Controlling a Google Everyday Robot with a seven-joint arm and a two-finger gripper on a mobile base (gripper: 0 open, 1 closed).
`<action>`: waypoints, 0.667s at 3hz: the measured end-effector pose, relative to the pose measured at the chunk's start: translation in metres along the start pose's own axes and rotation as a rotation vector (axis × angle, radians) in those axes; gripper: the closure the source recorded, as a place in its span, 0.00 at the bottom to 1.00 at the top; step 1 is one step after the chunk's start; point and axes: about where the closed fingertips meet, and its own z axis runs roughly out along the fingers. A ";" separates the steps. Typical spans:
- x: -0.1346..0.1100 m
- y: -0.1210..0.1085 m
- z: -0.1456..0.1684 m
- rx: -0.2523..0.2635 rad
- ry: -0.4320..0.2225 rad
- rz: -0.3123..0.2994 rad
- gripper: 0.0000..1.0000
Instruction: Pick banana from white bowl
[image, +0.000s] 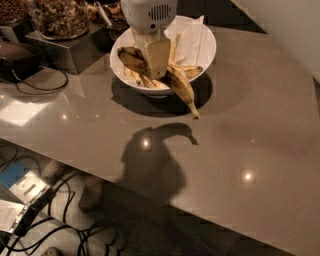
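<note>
My gripper (155, 62) hangs over the front of the white bowl (205, 55), its fingers shut on the long curved banana (180, 85). The banana is dull yellow with brown-black patches. One end points up and left above the bowl's rim; the thin stem end hangs down to the right, past the rim and above the table. Several smaller bananas (145, 80) lie in the bowl on a white paper lining (192, 37), partly hidden behind the gripper.
The bowl stands on a glossy grey table (240, 150). Glass jars of nuts (60, 17) on a metal stand are at the back left, with a dark cable (35, 82) beside them. Cables and boxes lie on the floor below the table's front edge.
</note>
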 end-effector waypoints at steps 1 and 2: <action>-0.012 0.008 -0.006 -0.011 -0.028 0.022 1.00; -0.024 0.025 -0.009 -0.039 -0.076 0.051 1.00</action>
